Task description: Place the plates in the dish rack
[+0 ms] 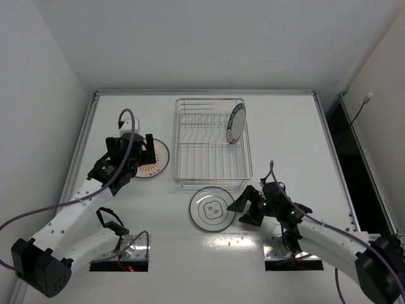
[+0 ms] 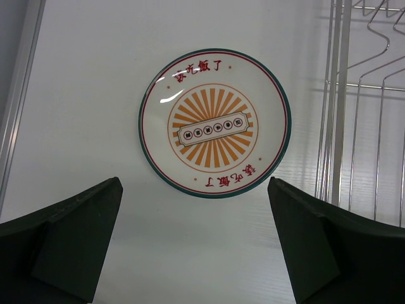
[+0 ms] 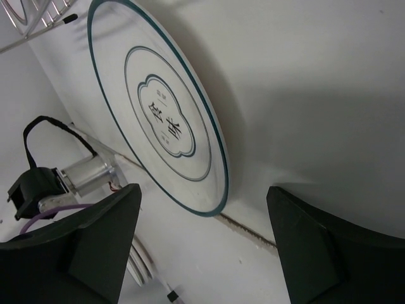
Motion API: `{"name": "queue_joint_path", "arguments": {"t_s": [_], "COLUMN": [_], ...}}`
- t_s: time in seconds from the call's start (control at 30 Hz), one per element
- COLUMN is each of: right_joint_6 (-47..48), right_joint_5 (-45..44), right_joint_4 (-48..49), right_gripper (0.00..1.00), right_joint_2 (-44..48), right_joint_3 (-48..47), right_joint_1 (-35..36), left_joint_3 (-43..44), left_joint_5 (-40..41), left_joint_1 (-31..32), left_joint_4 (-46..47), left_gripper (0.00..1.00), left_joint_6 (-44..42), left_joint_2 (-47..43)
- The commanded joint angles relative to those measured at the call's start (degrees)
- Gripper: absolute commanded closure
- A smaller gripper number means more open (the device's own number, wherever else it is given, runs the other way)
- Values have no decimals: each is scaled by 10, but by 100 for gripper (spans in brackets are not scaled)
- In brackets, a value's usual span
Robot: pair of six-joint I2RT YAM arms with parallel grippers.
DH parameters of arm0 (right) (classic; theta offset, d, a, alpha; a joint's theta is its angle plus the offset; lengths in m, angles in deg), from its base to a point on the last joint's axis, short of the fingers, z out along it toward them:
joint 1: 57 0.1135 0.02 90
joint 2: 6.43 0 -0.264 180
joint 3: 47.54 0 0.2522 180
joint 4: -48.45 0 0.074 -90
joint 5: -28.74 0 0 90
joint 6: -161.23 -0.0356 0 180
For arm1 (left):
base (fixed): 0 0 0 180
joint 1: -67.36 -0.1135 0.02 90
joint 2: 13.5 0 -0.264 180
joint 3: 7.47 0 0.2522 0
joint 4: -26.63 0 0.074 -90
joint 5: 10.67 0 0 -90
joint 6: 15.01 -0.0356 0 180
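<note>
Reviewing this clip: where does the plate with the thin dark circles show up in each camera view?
Top external: the plate with thin dark circles lies flat just in front of the dish rack.
Left wrist: not in it; only the sunburst plate shows.
Right wrist: upper left of centre, seen obliquely.
Shared landmark: the dish rack's wires, at the left wrist view's right edge and the right wrist view's top-left corner.

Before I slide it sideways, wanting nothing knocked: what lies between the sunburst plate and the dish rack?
Only a bare strip of white table separates the orange sunburst plate from the dish rack, as the left wrist view shows.
</note>
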Motion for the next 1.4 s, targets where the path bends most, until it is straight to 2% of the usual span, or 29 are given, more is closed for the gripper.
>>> {"name": "queue_joint_path", "arguments": {"t_s": [0.0,0.17,0.2,0.27,0.37,0.4,0.5,0.6,0.63,0.7,0.73,0.8,0.93,1.03,1.17,1.2,1.37], "right_joint_6": [-26,-49,-55,-71,-76,-82,-88,-94,-94,-89,-88,-75,-60,-23,27,45,112], "right_joint_5": [-35,-73,-80,-99,-120,-126,-132,-138,-138,-143,-143,-149,-161,-161,-194,-203,-278], "right_joint_4": [113,171,186,197,197,197,197,162,150,110,53,-6,-192,-248,-363,-379,-443], "right_gripper": [24,37,42,45,56,64,76,96,100,100,100,100,100,100,100,100,100], "right_joint_2": [-56,-136,-146,-169,-195,-202,-219,-219,-200,-174,-157,-91,42,115,123,123,52], "right_joint_3": [78,78,78,83,72,72,72,66,66,50,42,15,-47,-95,-199,-248,-425], "right_joint_1": [19,54,65,77,90,98,109,121,128,128,135,140,153,160,172,179,185], "left_joint_3": [19,19,19,19,19,19,19,19,19,19,19,19,19,19,19,19,19], "left_joint_5": [9,14,14,14,14,14,14,14,14,14,19,19,19,19,19,19,19], "left_joint_1": [4,4,4,4,4,4,4,4,4,4,4,4,4,4,4,4,4], "left_joint_4": [4,4,4,-2,-2,-2,-2,-2,-2,-2,-2,-2,-2,-2,-2,-2,-2], "left_gripper": [0,0,0,0,0,0,0,0,0,0,0,0,0,0,0,0,0], "left_joint_6": [5,5,5,5,5,5,5,5,5,5,5,5,5,5,5,5,5], "left_joint_2": [-11,-6,-6,-6,-6,-6,-6,-6,-6,-6,-6,-6,-6,-6,-6,-6,-6]}}
